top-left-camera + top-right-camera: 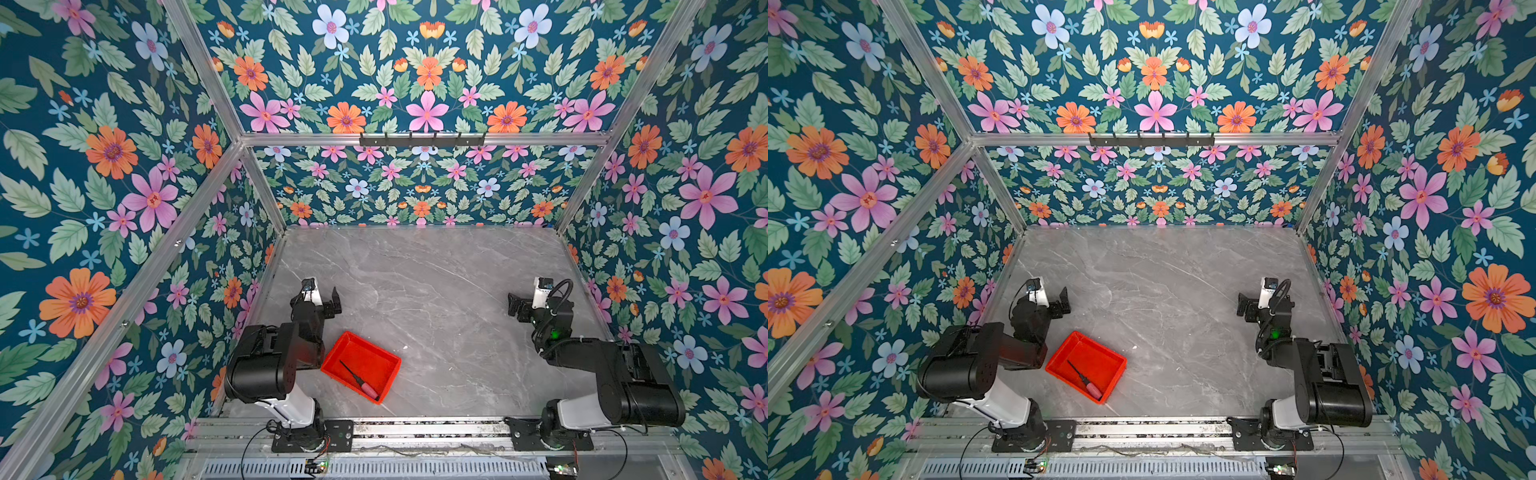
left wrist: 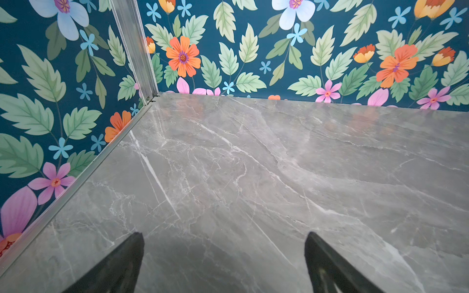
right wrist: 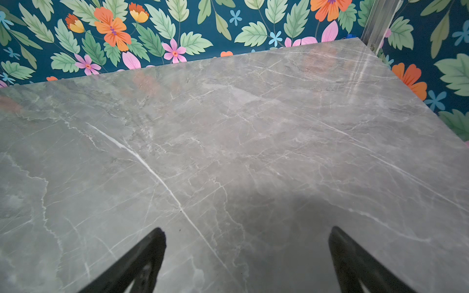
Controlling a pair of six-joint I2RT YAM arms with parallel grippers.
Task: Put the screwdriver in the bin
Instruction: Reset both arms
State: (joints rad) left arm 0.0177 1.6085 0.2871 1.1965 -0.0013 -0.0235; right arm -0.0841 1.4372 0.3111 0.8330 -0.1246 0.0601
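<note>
Front rail: an aluminium rail [image 1: 415, 430] runs along the near edge, with both arm bases fixed to it on black plates.
Bin: the bright red-orange bin [image 1: 374, 355] [image 1: 1096, 353] is a shallow rectangular tray with low walls. It sits skewed on the table, just in front of the rail and close beside the left arm.
Screwdriver: the screwdriver [image 1: 359, 380] [image 1: 1084, 378] lies flat on the bin's floor, diagonal to its walls. It is small and slim and clearly shorter than the bin. Its thin black shaft points away from the rail, and its short pinkish-red handle lies near the bin's nearest corner.
Left gripper: the left gripper [image 1: 334, 301] [image 2: 224, 236] is beyond the bin and well apart from it. Its jaws are spread wide over bare marble with nothing between them.
Right gripper: the right gripper [image 1: 517, 305] [image 3: 246, 230] is across the table at about the same depth. Its jaws are likewise wide apart and empty.
Table: the table [image 1: 436, 270] is grey marble with white veins.
Walls: the walls [image 1: 424, 187] are floral panels on dark teal, framed in aluminium.
</note>
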